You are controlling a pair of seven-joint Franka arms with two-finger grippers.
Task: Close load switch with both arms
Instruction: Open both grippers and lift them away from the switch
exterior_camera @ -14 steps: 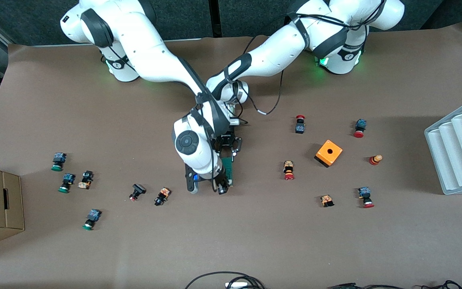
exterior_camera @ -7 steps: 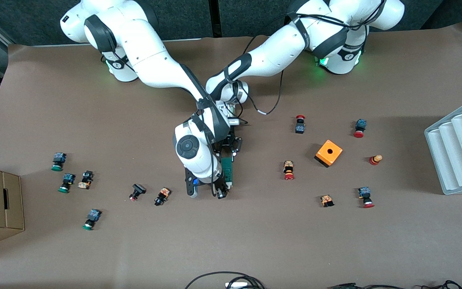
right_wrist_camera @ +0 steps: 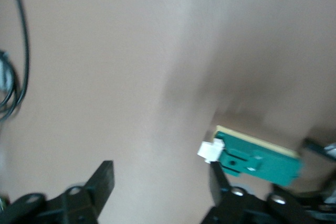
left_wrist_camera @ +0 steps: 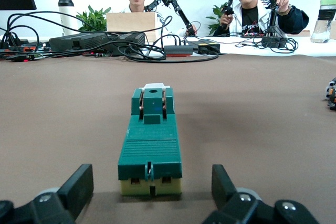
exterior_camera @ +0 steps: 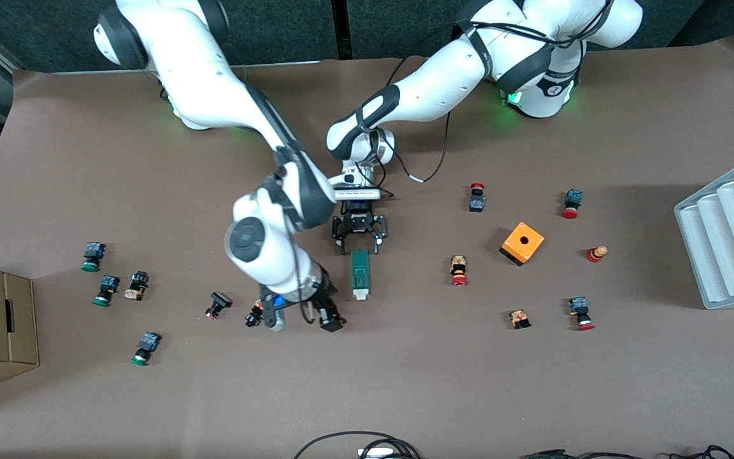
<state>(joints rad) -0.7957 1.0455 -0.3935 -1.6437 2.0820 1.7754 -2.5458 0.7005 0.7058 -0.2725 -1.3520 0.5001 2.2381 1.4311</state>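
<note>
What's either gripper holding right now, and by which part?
Nothing. Left gripper is open just off one end of the load switch; right gripper is open beside its white-tab end. The switch lies free on the table.

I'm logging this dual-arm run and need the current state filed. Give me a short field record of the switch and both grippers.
load switch: green block lying flat on the brown table, white tab toward the front camera, held by nothing
left gripper: open, at the switch's end away from the tab, not touching
right gripper: open, off to the side toward the right arm's end, clear of the switch
</note>
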